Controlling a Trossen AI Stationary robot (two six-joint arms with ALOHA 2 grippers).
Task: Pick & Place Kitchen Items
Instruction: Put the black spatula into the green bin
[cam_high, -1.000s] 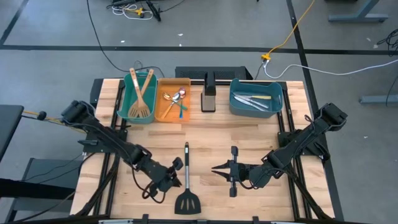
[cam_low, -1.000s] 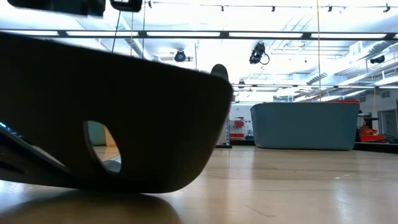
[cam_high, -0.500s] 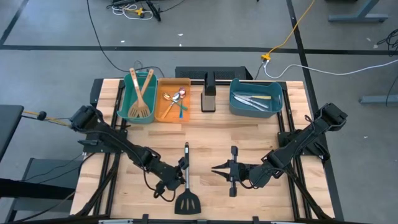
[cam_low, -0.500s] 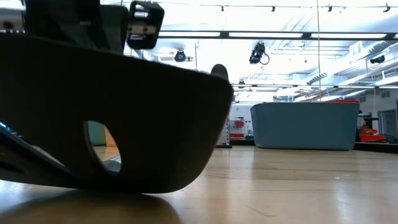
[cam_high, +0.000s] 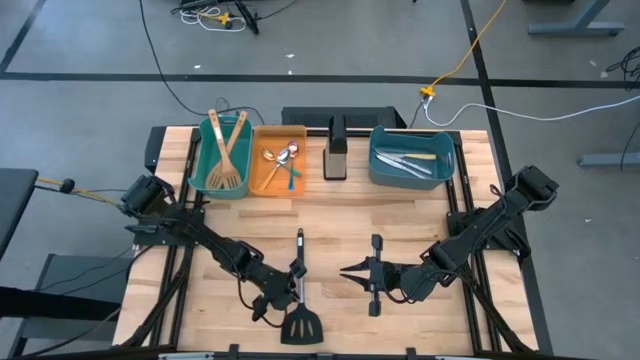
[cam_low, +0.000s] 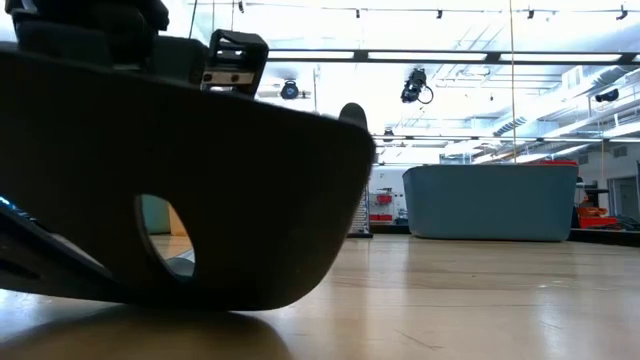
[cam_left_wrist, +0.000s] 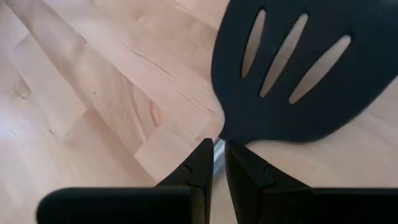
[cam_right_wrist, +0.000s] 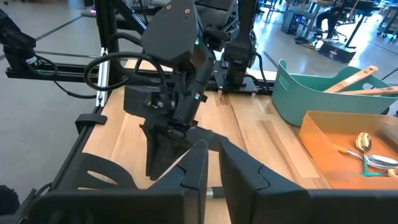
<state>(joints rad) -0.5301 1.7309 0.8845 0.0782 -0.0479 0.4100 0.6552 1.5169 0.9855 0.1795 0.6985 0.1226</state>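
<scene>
Pale butcher-block planks top the table (cam_high: 330, 215), which stands on a grey concrete floor strung with cables, three bins lined along its far edge; the black slotted turner (cam_high: 300, 322) lies flat near the front edge. It looks light and rigid, its smooth steel handle likely slippery, so the neck just behind the blade seems the surest hold; the left gripper (cam_left_wrist: 215, 163) sits there, fingers nearly together on the handle. The right gripper (cam_high: 347, 272) rests alongside, jaws slightly apart.
</scene>
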